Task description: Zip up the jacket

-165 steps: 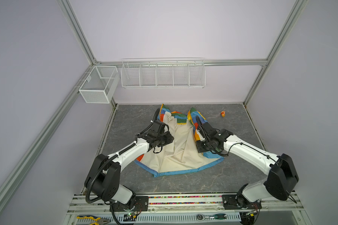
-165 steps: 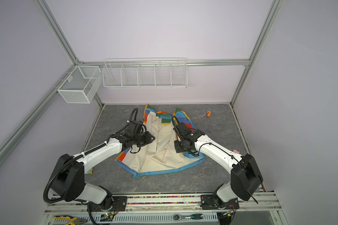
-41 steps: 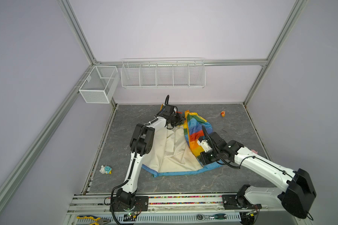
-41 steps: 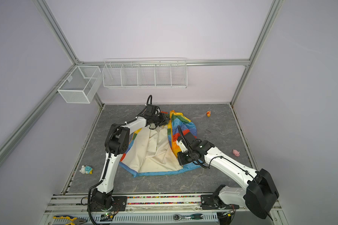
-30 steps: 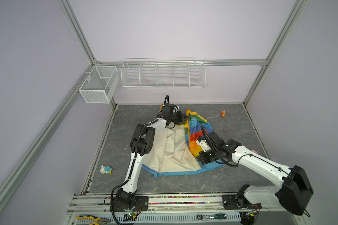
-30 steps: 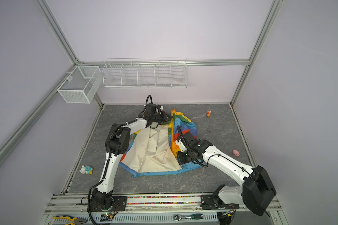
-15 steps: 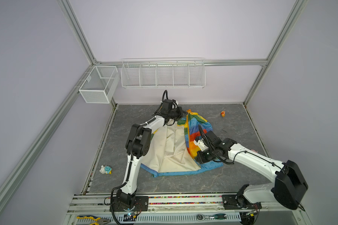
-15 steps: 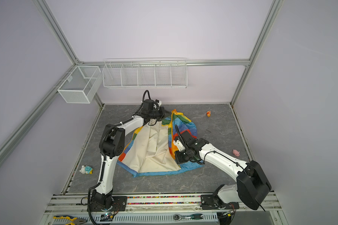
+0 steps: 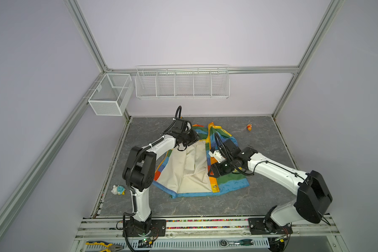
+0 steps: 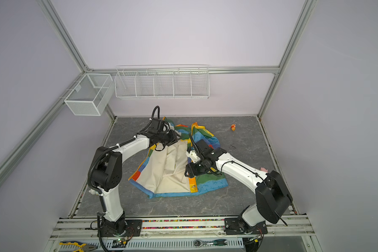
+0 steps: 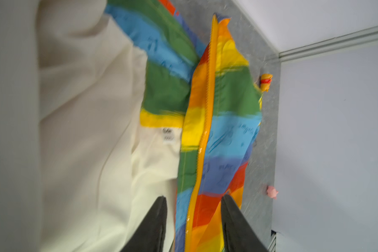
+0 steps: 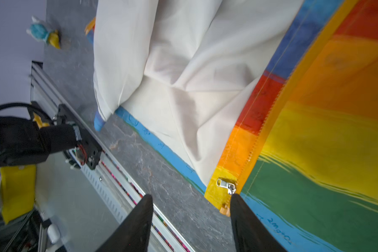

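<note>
**Jacket and grippers, top and wrist views.** The jacket lies spread open on the grey table, under and between the two grippers. Its cream-white lining faces up. The panel below the right gripper is turned over and shows red, orange, yellow, green and blue stripes. An orange-yellow zipper strip borders that panel. Blue hem edging runs just ahead of the right fingertips.

The right gripper's jaws stand wide apart and hold nothing. The silver zipper slider sits at the strip's lower end, just beside one fingertip.

The left gripper hangs over the collar end. Its jaws are parted, and the zipper strip lies on the jacket below and beyond them, unclamped. A small white label shows on the lining ahead of the left gripper.

**Containers.** A white wire rack with five compartments hangs on the wall well beyond the left gripper. A mesh basket hangs on the side wall, outboard of that arm. Only wall shows through their wires.
</note>
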`<state>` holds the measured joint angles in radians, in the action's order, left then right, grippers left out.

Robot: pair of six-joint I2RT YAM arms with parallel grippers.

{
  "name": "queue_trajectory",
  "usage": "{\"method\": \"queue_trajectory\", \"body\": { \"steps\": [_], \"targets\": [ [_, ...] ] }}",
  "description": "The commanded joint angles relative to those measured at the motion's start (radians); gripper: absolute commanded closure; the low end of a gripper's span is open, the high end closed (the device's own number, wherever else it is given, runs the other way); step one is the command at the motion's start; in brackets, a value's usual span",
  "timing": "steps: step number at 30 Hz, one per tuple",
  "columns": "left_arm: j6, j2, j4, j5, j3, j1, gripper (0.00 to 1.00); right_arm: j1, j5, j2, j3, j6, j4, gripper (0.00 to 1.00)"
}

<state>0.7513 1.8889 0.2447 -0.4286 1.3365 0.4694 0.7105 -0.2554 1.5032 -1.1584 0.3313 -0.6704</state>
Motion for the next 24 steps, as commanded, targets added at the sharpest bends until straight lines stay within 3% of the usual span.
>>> {"method": "queue_trajectory", "body": {
  "steps": [1,5,15,24],
  "targets": [
    [-0.004,-0.103,-0.025,0.03,-0.103,0.014,0.56,-0.043,0.295,0.04,-0.141,0.038,-0.08,0.35],
    [0.031,-0.179,-0.079,0.041,-0.223,0.068,0.56,-0.109,0.461,0.181,-0.314,0.079,-0.13,0.31],
    [0.089,-0.228,-0.212,0.015,-0.42,0.164,0.5,-0.17,0.521,0.577,-0.778,0.024,-0.166,0.26],
    [0.118,-0.156,-0.313,-0.021,-0.442,0.195,0.5,-0.212,0.517,0.811,-1.073,0.017,-0.235,0.24]
  ]
}}
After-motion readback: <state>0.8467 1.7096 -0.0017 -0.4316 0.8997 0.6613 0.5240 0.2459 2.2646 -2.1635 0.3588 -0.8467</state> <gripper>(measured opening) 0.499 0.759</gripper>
